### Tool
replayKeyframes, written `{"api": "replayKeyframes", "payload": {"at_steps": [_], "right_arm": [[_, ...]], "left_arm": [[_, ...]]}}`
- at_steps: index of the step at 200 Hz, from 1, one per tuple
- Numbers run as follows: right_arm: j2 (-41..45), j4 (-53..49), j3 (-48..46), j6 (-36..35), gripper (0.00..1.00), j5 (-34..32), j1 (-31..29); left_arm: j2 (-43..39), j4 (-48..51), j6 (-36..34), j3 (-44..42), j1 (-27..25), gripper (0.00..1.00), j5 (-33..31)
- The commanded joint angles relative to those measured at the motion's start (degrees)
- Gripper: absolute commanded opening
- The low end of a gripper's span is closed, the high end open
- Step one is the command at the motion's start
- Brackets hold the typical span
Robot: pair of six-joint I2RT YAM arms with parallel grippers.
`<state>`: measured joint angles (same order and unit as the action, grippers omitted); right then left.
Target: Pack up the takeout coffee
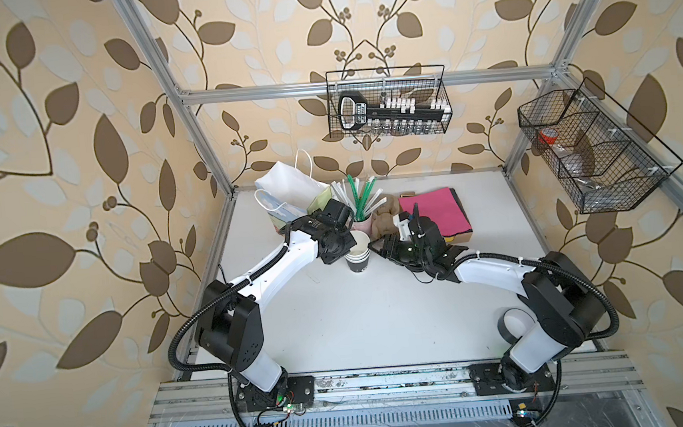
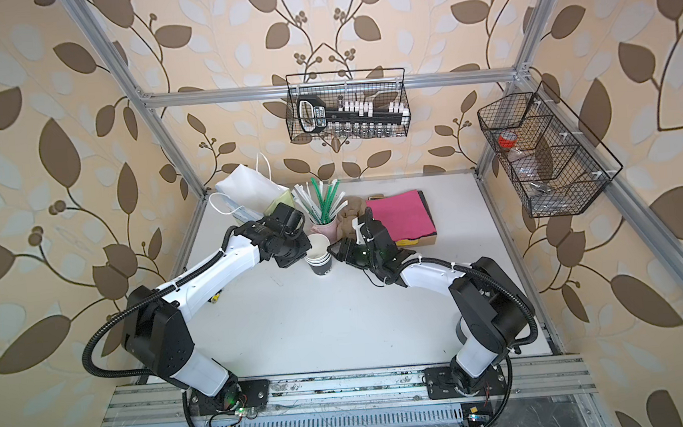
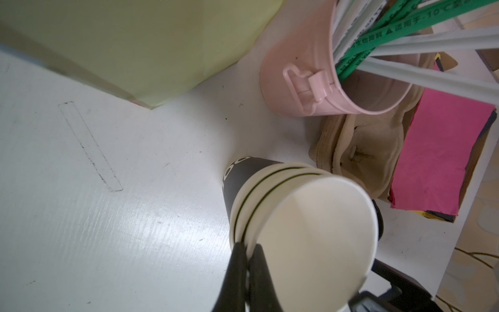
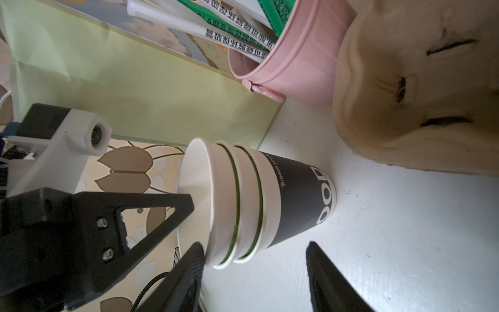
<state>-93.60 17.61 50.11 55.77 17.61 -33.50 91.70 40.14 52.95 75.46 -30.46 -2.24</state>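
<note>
In both top views the left pincer (image 1: 350,248) clamps the rim of stacked lidless black-and-white paper cups (image 1: 359,259); the right pincer (image 1: 376,247) gapes beside. Left wrist: pink metal straw bucket (image 3: 294,81), pale-green paper bag (image 3: 135,40) beyond. Right wrist: the lidded takeout coffee cannot be placed.

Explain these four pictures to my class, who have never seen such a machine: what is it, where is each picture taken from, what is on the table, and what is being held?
The machine is a pair of robot arms bolted along the near edge of the table. Both top views look down on the whole scene from overhead. The other two pictures come from a camera on each arm's wrist, so they show close-ups. On the table are a stack of paper cups, a pink bucket of straws, a paper bag and some pink sheets. The left end effector pinches the rim of the top cup. The right end effector is open near the stack and holds nothing.
</note>
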Motion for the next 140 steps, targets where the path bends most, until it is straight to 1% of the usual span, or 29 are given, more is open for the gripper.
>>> {"api": "replayKeyframes", "payload": {"at_steps": [1, 19, 55, 74, 140], "right_arm": [[-1.6, 0.1, 0.2, 1.3, 0.6, 0.3, -0.3], [-0.1, 1.6, -1.1, 1.6, 0.6, 0.1, -0.1], [4.4, 7.8, -5.6, 3.9, 0.6, 0.2, 1.9], [5.6, 7.8, -6.3, 4.0, 0.6, 0.1, 2.5], [1.4, 10.3, -5.7, 5.2, 0.59, 0.4, 0.4]], "left_arm": [[-0.3, -0.3, 1.1, 0.6, -0.7, 0.0, -0.6], [-0.4, -0.1, 1.1, 0.7, -0.7, 0.0, -0.9], [-0.1, 0.6, 0.9, 0.9, -0.7, 0.0, -1.4], [-0.1, 0.6, 1.0, 0.7, -0.7, 0.0, -1.6], [0.1, 0.4, 1.8, 1.1, -0.8, 0.0, -0.8]]}}
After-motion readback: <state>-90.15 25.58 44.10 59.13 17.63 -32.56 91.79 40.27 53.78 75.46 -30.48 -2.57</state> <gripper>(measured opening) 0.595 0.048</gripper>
